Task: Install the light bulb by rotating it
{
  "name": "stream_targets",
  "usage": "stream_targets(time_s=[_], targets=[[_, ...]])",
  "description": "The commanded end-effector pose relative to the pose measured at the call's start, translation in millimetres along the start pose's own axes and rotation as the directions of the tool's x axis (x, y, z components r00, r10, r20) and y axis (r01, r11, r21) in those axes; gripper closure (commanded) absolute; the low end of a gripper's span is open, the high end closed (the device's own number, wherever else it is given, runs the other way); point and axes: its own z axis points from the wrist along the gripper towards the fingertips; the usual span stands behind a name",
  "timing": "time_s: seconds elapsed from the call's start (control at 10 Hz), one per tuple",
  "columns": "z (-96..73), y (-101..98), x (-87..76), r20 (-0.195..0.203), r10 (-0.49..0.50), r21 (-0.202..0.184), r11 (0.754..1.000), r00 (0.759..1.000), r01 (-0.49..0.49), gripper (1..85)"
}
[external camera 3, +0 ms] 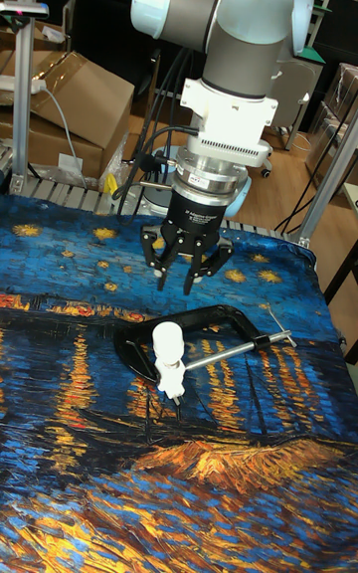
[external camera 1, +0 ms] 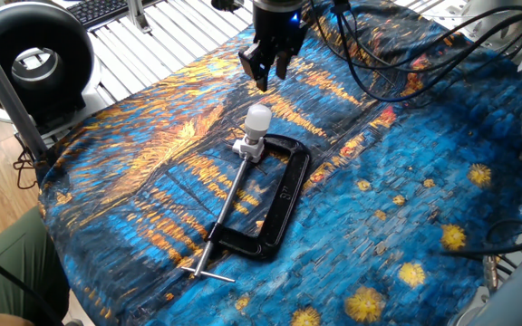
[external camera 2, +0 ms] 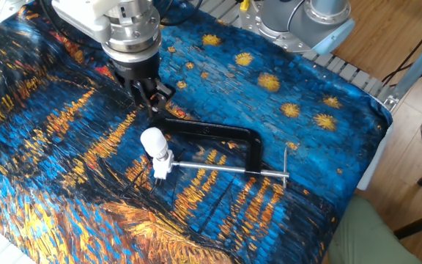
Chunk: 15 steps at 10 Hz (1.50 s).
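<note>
Above the desk, the black metal jaws of the gripper (external camera 3: 176, 278) hang spread apart, holding nothing, clear of the cloth. Just below and nearer in the tall view stands the light bulb (external camera 3: 167, 341), a smooth frosted-white globe with a narrow neck, upright in a white square socket base (external camera 3: 172, 381). The base is gripped by a black C-clamp (external camera 1: 277, 201) with a bright steel screw and crossbar. Raised lettering on the clamp frame is too small to read. A glossy painted-pattern cloth (external camera 2: 269, 110), blue with orange streaks and yellow stars, covers the desk.
</note>
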Motion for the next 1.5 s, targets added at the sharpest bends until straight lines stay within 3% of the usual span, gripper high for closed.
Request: stream_targets(time_s=[0.0,0.5,0.6,0.7,0.8,0.9,1.0,1.1,1.2,1.3,1.4], targets=[[-0.2,2.5,-3.5,0.017,-0.005,-0.009,1.0,1.0,0.005,84.7],[0.3,2.0,-3.1,0.018,-0.014,-0.009,1.0,1.0,0.015,84.7],[0.6,3.6,-0.6,0.01,-0.012,-0.017,1.0,1.0,0.013,84.7],[0.0,13.2,2.6,-0.004,0.02,-0.058,0.998,1.0,-0.02,83.7],[-1.4,18.3,6.8,-0.017,0.02,-0.089,0.996,1.0,-0.021,67.3],[-0.5,20.8,6.5,-0.008,0.034,-0.11,0.993,0.999,-0.035,65.7],[1.2,14.7,12.9,-0.016,0.001,-0.103,0.995,1.0,-0.002,62.7],[0.2,14.9,27.1,-0.067,0.008,-0.107,0.994,0.998,-0.015,80.7],[-5.9,13.6,36.6,-0.095,-0.051,-0.129,0.991,0.994,0.039,84.7],[-6.6,5.3,42.1,-0.098,-0.095,-0.12,0.989,0.991,0.083,84.7],[-7.5,20.4,40.3,-0.083,-0.068,-0.181,0.982,0.994,0.052,84.7]])
